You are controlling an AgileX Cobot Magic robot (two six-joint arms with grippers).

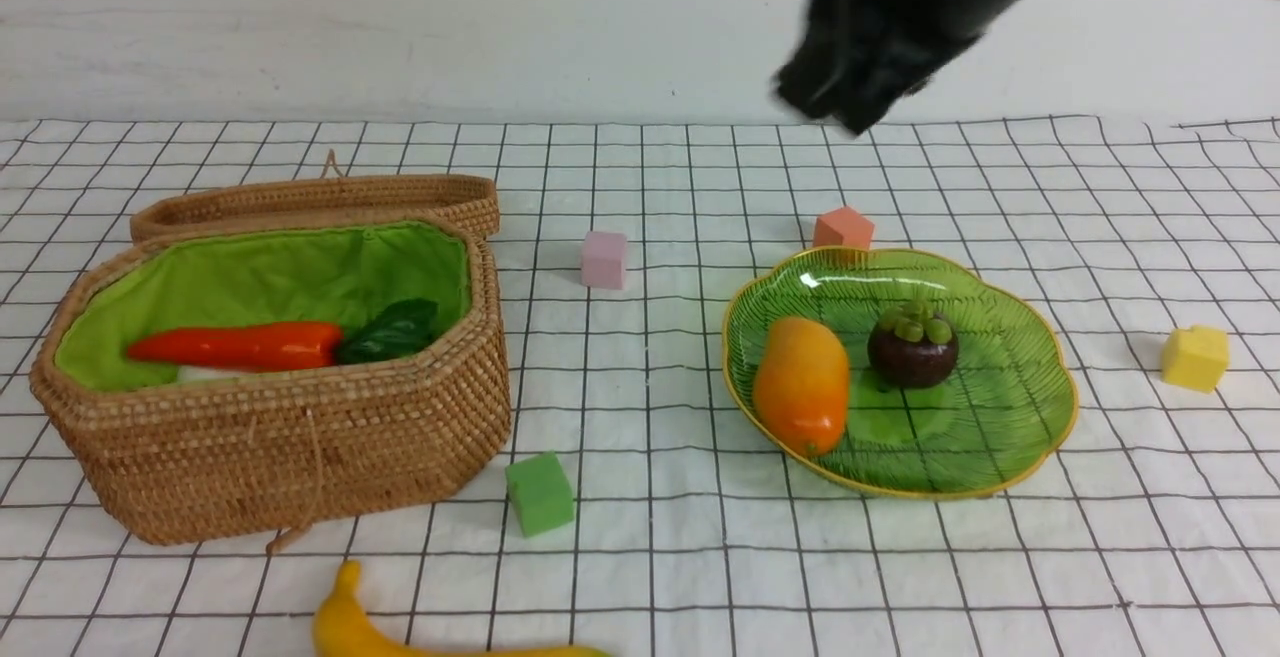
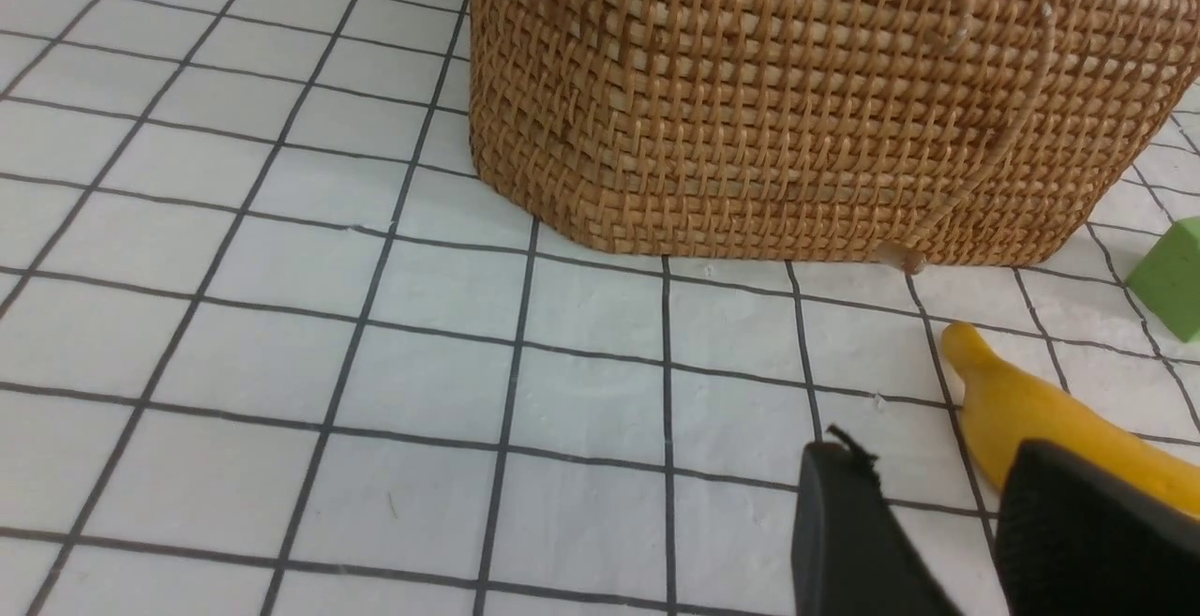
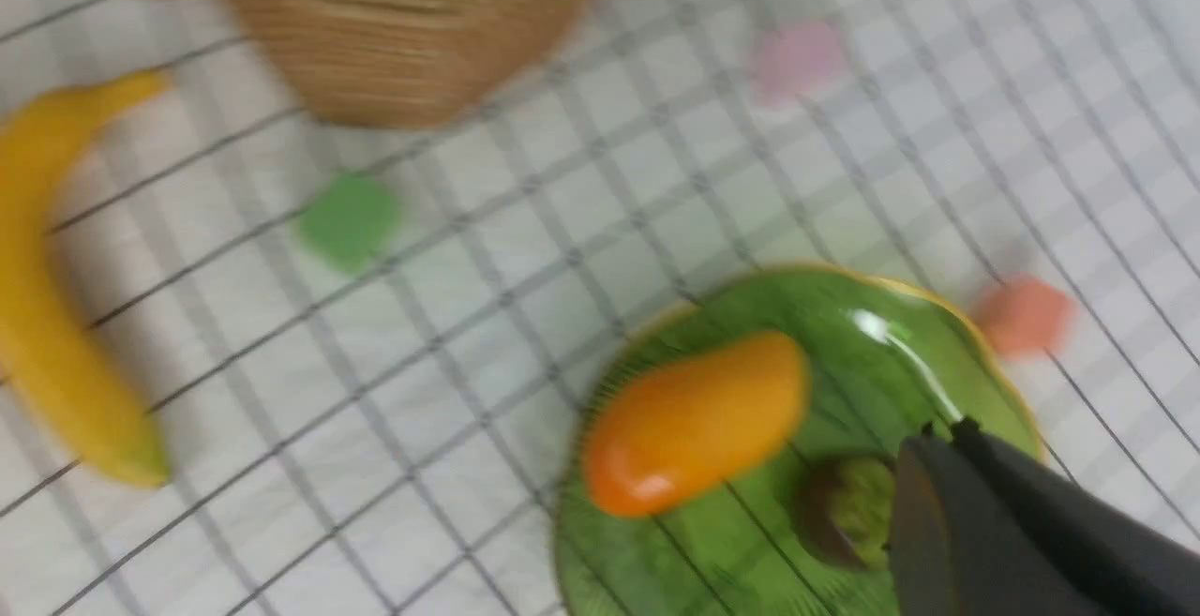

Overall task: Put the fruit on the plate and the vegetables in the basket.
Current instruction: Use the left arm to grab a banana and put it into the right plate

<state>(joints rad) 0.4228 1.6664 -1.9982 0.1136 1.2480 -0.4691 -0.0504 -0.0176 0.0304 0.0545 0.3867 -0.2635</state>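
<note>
left gripper (image 2: pixel 928 466), spread and empty, is being poised beside the banana (image 2: pixel 1031 410), the last fruit unplated; right gripper (image 1: pixel 845 109), pressed together, is being moved fast, clear above the plate (image 1: pixel 1000 407).

Green plate (image 1: pixel 1010 417), yellow banana (image 1: pixel 347 627)

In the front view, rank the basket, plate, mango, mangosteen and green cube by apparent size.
1. basket
2. plate
3. mango
4. mangosteen and green cube: these look alike, and the cube sits nearer the camera, so they are left unranked.
</note>
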